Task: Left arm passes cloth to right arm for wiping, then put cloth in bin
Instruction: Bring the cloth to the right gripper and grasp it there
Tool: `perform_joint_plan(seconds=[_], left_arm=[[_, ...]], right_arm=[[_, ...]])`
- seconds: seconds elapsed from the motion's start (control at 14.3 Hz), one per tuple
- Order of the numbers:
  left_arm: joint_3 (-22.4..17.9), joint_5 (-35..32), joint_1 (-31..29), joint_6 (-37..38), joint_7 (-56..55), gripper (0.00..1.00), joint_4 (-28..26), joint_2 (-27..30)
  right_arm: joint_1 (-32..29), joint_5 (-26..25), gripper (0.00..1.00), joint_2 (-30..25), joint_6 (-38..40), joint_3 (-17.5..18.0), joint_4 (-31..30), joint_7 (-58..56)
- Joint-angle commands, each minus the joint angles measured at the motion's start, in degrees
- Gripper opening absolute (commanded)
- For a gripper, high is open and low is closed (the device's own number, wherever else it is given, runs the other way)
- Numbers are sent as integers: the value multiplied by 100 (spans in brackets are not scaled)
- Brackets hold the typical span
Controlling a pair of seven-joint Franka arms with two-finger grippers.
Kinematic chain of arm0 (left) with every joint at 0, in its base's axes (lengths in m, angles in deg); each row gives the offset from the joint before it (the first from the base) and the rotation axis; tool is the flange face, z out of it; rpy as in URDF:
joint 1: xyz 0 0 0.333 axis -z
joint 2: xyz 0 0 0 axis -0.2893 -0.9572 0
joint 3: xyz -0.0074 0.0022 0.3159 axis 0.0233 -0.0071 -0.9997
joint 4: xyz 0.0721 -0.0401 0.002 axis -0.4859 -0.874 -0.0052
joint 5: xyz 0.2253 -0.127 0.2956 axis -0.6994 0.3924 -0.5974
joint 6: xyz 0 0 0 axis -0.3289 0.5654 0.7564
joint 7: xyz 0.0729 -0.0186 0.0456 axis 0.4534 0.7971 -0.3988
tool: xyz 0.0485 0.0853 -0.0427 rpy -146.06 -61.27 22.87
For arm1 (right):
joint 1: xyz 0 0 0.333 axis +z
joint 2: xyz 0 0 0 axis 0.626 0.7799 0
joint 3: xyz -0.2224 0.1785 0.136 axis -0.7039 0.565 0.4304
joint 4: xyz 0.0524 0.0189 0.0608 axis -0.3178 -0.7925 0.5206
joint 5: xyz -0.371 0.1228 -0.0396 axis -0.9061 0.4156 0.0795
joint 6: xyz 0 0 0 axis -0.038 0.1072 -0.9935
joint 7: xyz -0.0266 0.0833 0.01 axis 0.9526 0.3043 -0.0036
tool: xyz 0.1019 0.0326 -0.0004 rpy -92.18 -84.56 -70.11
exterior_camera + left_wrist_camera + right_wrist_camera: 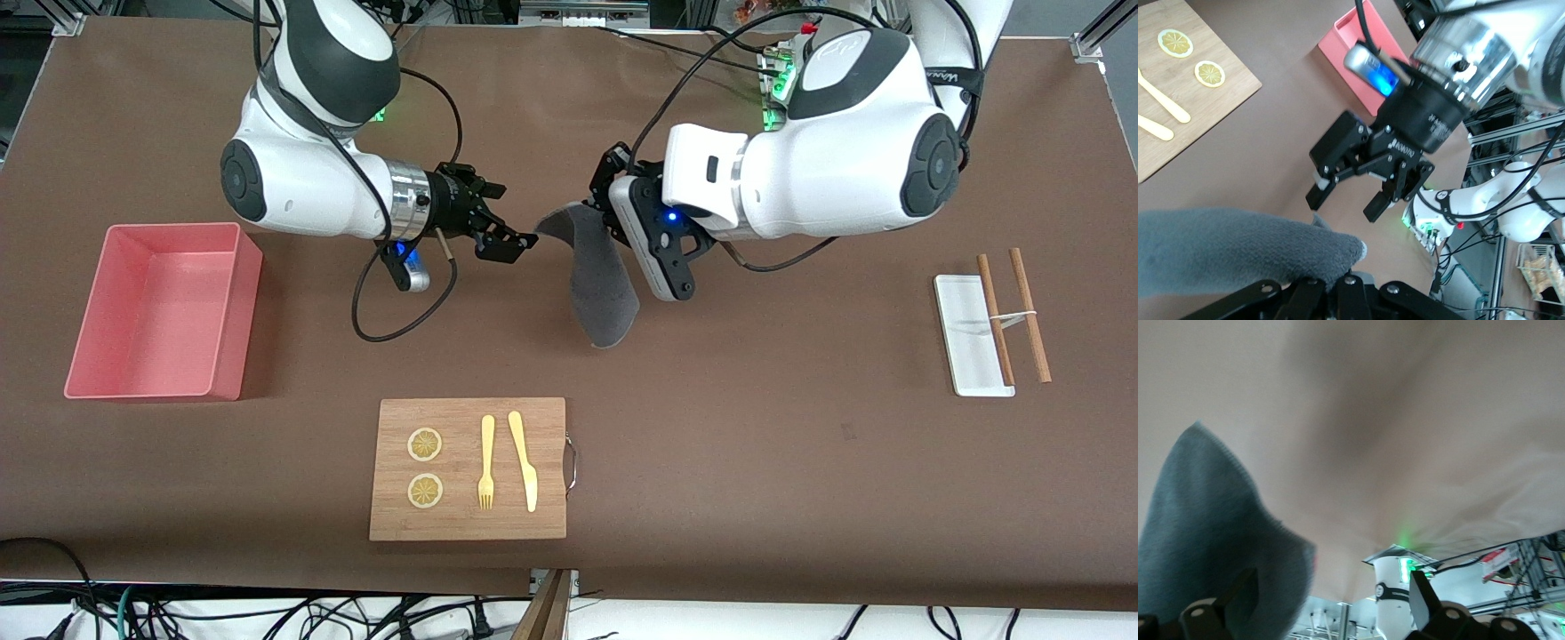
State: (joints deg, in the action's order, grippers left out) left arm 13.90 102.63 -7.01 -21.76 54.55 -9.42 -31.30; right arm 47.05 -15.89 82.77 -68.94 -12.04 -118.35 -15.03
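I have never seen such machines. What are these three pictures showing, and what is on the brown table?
Two robot arms work at one table. The large picture looks down from a high camera facing them; the other two come from small cameras on each arm's wrist.

The left claw is shut on a dark grey cloth, which hangs over the bare middle of the table. The right claw is open, close beside the cloth's upper edge, not yet gripping it.

On the table lie a pink bin at the right arm's end, a wooden board with two lemon slices, a fork and a knife, and a white board with two wooden legs.
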Motion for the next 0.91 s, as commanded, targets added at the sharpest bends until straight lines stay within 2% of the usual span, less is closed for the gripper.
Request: perform_joint_plan(seconds=[0.0,0.49,0.56,0.63,0.77,0.84], left_arm=[[-49,-217,153,-38,-105,0,47,-7],[-49,-200,153,-38,-79,0,47,-16],[-49,-191,153,-38,-88,0,47,-7],[-49,-191,153,-38,-88,0,47,-7],[-49,-191,136,-38,-79,0,47,-7],[-41,-182,127,-38,-79,0,47,-7]], right_arm=[[-92,152,100,-129,-243,91,-176,48],[-74,143,99,-6,-866,459,-456,48],[-74,143,80,2,-989,486,-526,31],[-74,143,49,20,-1025,495,-536,13],[-74,143,13,64,-1016,495,-518,-22],[-74,143,0,64,-990,495,-510,-48]])
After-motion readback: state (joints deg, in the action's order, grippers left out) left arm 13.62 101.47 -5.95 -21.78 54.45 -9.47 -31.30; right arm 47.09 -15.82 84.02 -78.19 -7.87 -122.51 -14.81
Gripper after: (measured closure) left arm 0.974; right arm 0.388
